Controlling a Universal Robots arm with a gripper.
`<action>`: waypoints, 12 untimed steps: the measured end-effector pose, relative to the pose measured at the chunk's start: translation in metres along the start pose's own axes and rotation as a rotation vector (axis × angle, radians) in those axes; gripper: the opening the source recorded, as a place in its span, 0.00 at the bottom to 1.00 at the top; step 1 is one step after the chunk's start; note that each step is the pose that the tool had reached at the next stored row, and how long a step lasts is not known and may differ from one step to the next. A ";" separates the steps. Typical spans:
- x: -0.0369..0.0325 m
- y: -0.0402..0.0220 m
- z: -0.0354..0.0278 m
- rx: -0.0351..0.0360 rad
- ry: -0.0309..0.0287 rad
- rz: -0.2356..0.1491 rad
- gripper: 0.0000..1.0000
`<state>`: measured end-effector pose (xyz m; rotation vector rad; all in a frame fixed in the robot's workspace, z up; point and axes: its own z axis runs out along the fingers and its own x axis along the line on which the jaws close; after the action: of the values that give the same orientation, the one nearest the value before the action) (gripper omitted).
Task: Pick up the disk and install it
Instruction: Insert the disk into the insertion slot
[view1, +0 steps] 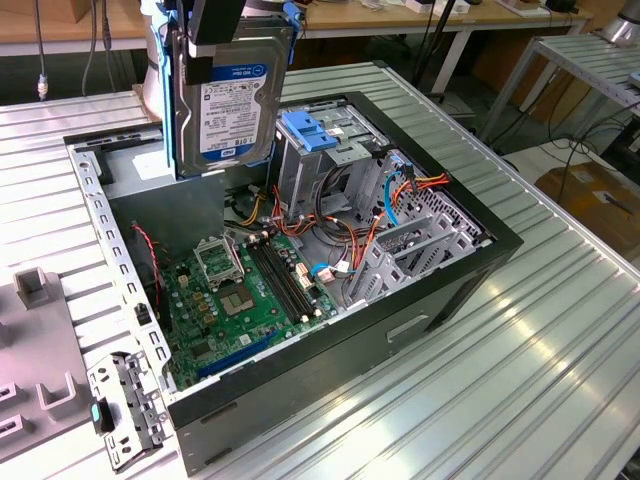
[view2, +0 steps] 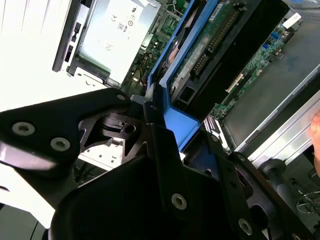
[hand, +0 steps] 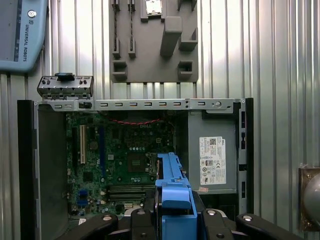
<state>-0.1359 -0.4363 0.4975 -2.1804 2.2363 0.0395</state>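
Observation:
The disk (view1: 232, 105), a silver drive with a white-and-dark label and blue carrier rails, hangs upright above the back of the open computer case (view1: 430, 300). My gripper (view1: 230, 35) is shut on its top end. The drive cage with a blue handle (view1: 310, 130) stands just to the exterior view's right of the disk, lower down. In the first wrist view the blue carrier (hand: 172, 192) sticks out between my gripper's (hand: 172, 222) black fingers, over the motherboard (hand: 125, 160). The second wrist view shows the disk's green circuit side (view2: 210, 45) and a blue rail (view2: 177, 125) clamped by the fingers (view2: 152, 135).
Inside the case lie the motherboard (view1: 240, 290), orange and red cables (view1: 350, 230) and a grey box with a white sticker (hand: 212, 160). A grey fixture plate (view1: 35, 370) sits on the ribbed metal table (view1: 520, 380) at the exterior view's left. A loose bracket (view1: 125, 410) lies by the case corner.

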 end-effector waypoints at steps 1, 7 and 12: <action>0.0000 0.0000 0.0000 0.0000 0.0000 0.000 0.37; 0.0011 -0.0001 0.0000 0.0000 0.0002 0.000 0.37; 0.0118 -0.0003 -0.0003 0.0002 0.0031 0.000 0.37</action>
<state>-0.1359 -0.4481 0.4975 -2.1818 2.2378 0.0360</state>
